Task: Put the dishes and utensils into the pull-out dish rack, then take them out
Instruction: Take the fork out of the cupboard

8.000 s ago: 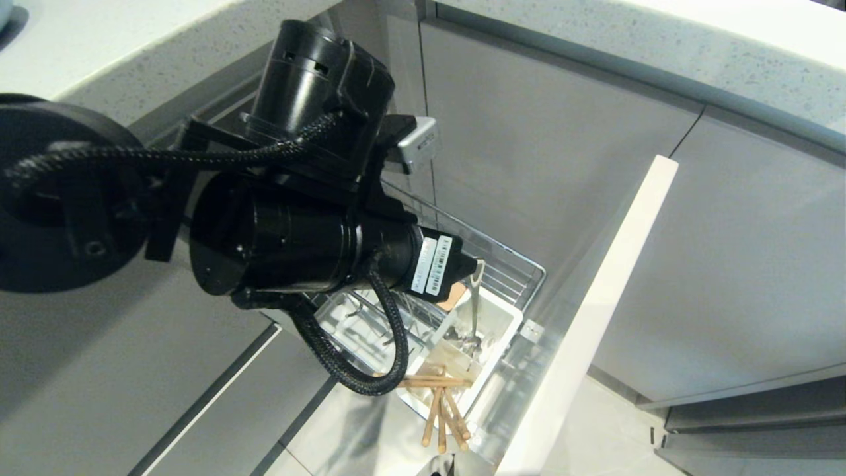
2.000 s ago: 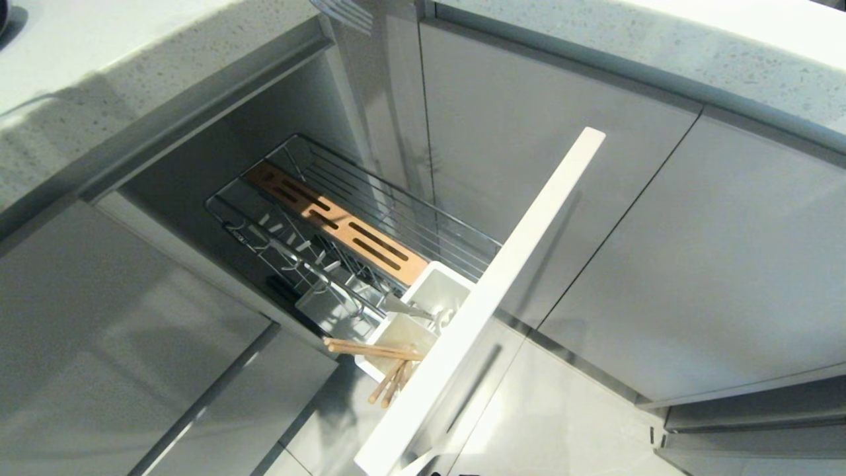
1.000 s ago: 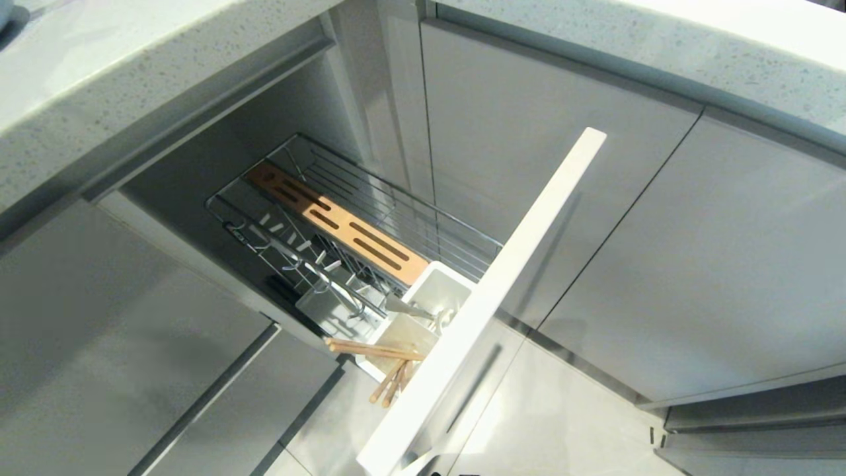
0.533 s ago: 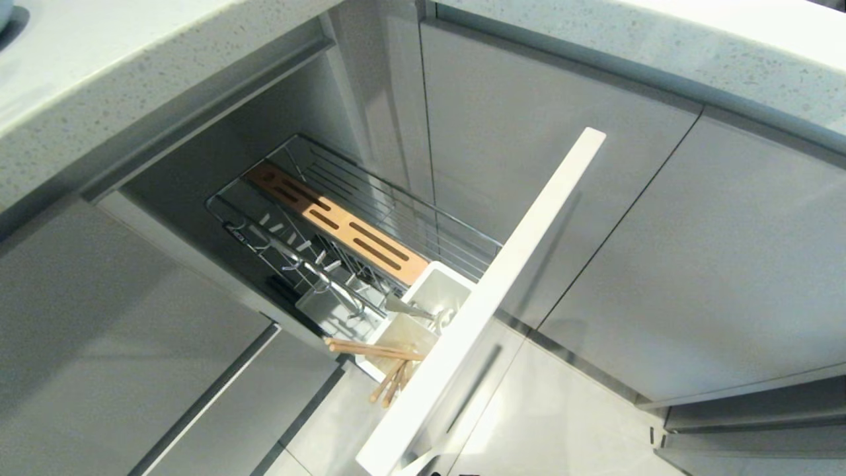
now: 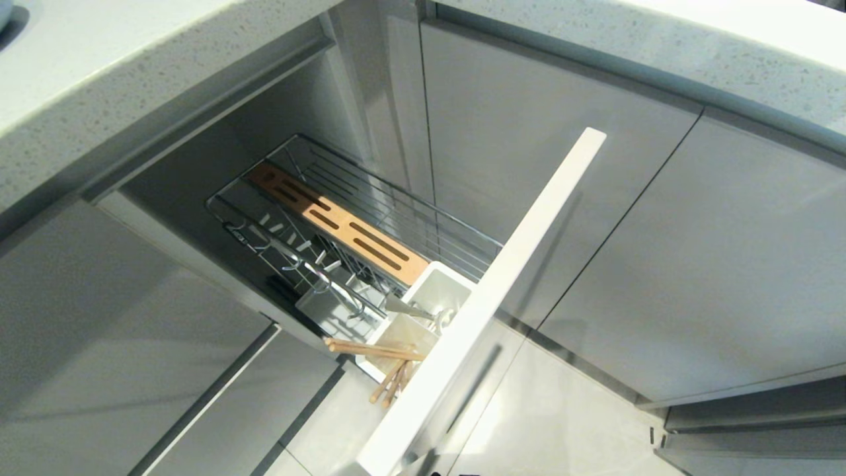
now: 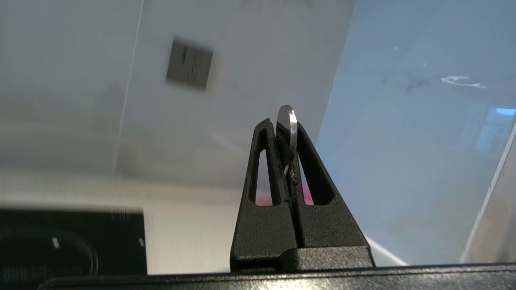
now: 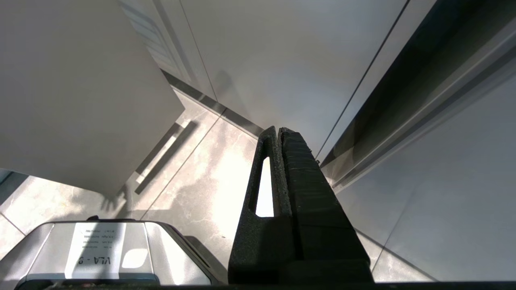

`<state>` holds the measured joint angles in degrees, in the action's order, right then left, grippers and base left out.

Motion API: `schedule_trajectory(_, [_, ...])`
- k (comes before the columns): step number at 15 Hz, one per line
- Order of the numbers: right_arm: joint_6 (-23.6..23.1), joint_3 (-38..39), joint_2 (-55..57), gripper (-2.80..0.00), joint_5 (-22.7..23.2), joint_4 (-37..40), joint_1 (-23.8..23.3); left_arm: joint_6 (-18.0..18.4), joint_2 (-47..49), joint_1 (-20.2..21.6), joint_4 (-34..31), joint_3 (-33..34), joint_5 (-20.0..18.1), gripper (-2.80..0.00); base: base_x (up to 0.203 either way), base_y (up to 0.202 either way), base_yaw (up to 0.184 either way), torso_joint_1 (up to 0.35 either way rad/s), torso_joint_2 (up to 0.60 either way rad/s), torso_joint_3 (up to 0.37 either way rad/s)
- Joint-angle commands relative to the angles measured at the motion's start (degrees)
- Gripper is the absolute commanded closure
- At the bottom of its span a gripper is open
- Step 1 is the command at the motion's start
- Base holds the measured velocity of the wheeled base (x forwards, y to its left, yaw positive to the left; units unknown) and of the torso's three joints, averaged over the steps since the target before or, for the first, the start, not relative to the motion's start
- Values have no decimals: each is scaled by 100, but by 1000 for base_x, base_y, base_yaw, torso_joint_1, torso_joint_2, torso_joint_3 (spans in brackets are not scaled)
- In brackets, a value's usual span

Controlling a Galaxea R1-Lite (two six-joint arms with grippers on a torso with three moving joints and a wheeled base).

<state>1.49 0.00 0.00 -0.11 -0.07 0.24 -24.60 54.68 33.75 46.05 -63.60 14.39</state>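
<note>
The pull-out dish rack (image 5: pixel 423 221) stands drawn out of the cabinet, with its wooden strip (image 5: pixel 337 225) bare and its pale front panel (image 5: pixel 502 284) nearest me. Wooden chopsticks (image 5: pixel 373 348) stick out of the white caddy (image 5: pixel 439 287), and a silver piece (image 5: pixel 404 307) lies beside them. My left gripper (image 6: pixel 282 123) is outside the head view, shut on the edge of a slim silver metal utensil (image 6: pixel 291 125) before a pale wall. My right gripper (image 7: pixel 279 131) is shut on nothing, low over the floor. The dishes are out of view.
A speckled countertop (image 5: pixel 99 79) overhangs the rack's opening. Grey cabinet fronts (image 5: pixel 661 251) flank it on both sides. A pink patch (image 6: pixel 264 200) shows behind my left fingers. A dark hob surface (image 6: pixel 68 241) lies below that gripper.
Eight seconds ago my left arm hung over the caddy; it has since left the head view, and the rack sits further in. Over the last second the head view is unchanged.
</note>
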Motion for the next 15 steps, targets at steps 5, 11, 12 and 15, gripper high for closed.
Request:
schedule_trajectory(5, [1, 9, 0, 0, -7, -2, 2, -868, 69, 474, 754, 822, -33, 0, 0, 0, 0, 0, 0, 0])
schedule_trajectory(11, [1, 9, 0, 0, -7, -2, 2, -1199, 732, 802, 1402, 900, -155, 0, 0, 0, 0, 0, 0, 0])
schedule_trajectory(12, [1, 9, 0, 0, -7, 7, 2, -1214, 860, 826, 1489, 868, -162, 0, 0, 0, 0, 0, 0, 0])
schedule_trajectory(15, [1, 9, 0, 0, -5, -2, 2, -1400, 1259, 834, 1527, 569, -164, 0, 0, 0, 0, 0, 0, 0])
